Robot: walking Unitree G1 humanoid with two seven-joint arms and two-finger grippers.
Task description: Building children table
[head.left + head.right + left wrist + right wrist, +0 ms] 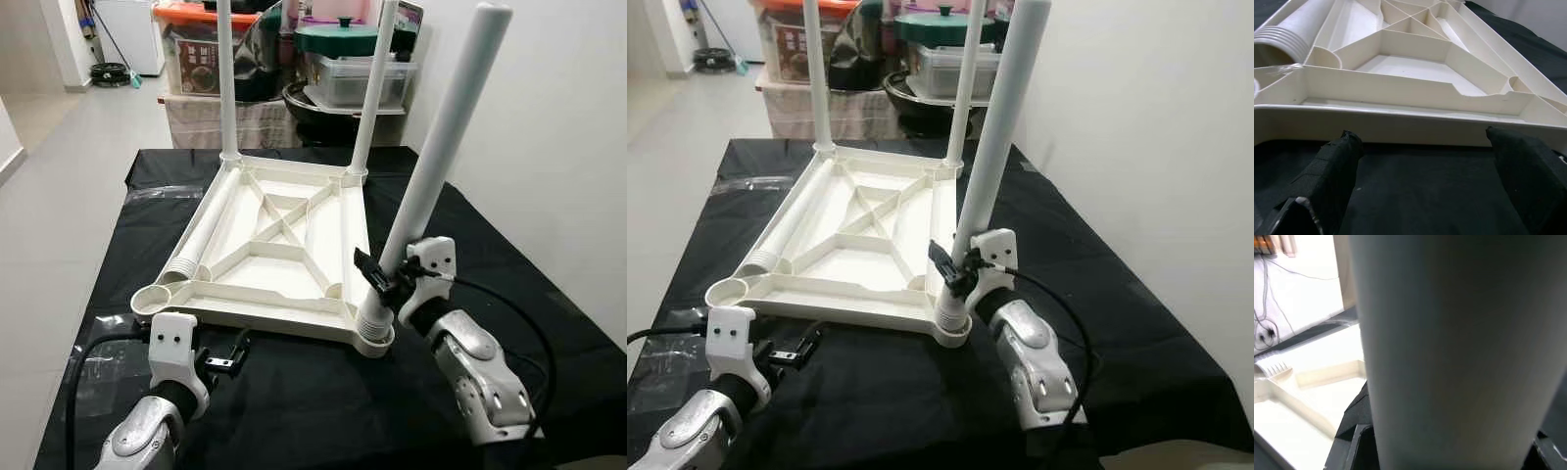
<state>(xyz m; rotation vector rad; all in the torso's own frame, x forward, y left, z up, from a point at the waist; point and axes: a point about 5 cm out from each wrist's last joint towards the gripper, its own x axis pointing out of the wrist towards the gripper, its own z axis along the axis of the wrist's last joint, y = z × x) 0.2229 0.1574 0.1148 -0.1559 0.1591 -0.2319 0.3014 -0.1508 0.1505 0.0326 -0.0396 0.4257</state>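
A white plastic table top lies upside down on the black-covered table. Two white legs stand upright in its far corners. A third leg leans in the near right corner socket, and my right gripper is shut on it just above the threaded end; the leg looms close in the right wrist view. A fourth leg lies loose inside the top, beside the bare near left socket. My left gripper hovers open just before the top's near rim, its fingers apart.
Behind the table stand stacked storage boxes, a green-lidded pot and a clear container. A white wall runs close along the right. Grey floor lies to the left. Clear plastic wrap lies on the cloth near left.
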